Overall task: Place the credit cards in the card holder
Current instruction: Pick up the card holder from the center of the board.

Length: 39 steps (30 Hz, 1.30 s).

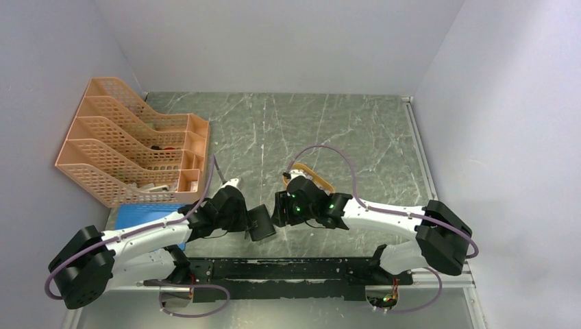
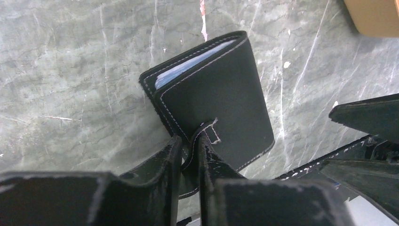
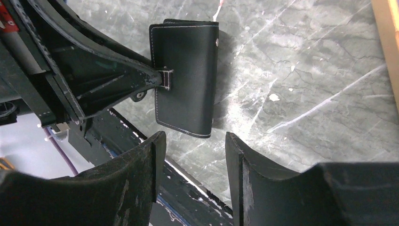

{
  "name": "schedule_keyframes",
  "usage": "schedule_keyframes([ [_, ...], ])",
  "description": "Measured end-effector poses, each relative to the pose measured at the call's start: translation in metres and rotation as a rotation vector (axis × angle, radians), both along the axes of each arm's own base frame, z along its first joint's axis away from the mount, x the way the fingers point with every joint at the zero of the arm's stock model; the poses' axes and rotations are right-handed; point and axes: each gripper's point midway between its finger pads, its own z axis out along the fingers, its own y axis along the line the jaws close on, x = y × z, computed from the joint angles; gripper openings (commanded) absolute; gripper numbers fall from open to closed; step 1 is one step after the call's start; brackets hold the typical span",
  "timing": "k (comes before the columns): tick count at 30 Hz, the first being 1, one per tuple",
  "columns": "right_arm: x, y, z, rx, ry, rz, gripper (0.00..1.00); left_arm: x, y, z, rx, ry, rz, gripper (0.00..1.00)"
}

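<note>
The left pincer [image 2: 190, 141] is clenched on the snap tab [image 2: 210, 131] of the black card holder [image 2: 221, 94], which is held folded just ahead of its fingertips over the grey marbled table [image 2: 70, 70]. The right pincer [image 3: 193, 141] is released, with its jaws about half open. The card holder is seen just beyond them, with its outer cover turned towards them and not touched by them. The step in hand is judged to be the presenting of the holder so that it can be opened; no card is being carried by either pincer. For the next move, the free cover would probably have to be taken by the right pincer and drawn away from the tab side. The pockets would then be exposed while the tab is kept pinched, and only then could a card be fetched. A bluish strip [image 2: 188, 63] is seen between the two covers at the far edge. Whether it is pocket lining or a card already inside cannot be told. The credit cards themselves are not clearly made out. An orange tray [image 1: 323, 181] lies just behind the right pincer in the overhead view, and small pale bits at its near end are too small to be named. Whether the holder's lower edge rests on the table is hidden.
</note>
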Motion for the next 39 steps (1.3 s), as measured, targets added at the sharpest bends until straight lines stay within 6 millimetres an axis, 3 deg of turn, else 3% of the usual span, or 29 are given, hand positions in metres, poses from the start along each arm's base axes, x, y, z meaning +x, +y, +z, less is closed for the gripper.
schedule_keyframes([
  [4, -0.004, 0.001, -0.008, 0.007, 0.029, 0.002, 0.55, -0.001, 0.001, -0.002, -0.004, 0.001, 0.007, 0.05],
  [14, -0.008, 0.009, -0.027, 0.114, 0.167, 0.004, 0.60, -0.001, 0.002, -0.004, -0.018, 0.011, 0.038, 0.05],
  [22, -0.016, 0.026, -0.033, 0.196, 0.270, 0.028, 0.61, -0.002, 0.003, -0.005, -0.043, 0.019, 0.081, 0.05],
  [29, -0.025, 0.026, -0.049, 0.214, 0.351, 0.001, 0.60, -0.001, 0.003, -0.006, -0.060, 0.028, 0.111, 0.05],
  [39, -0.027, 0.036, -0.050, 0.311, 0.407, -0.027, 0.50, 0.000, 0.001, -0.007, -0.087, 0.033, 0.137, 0.05],
])
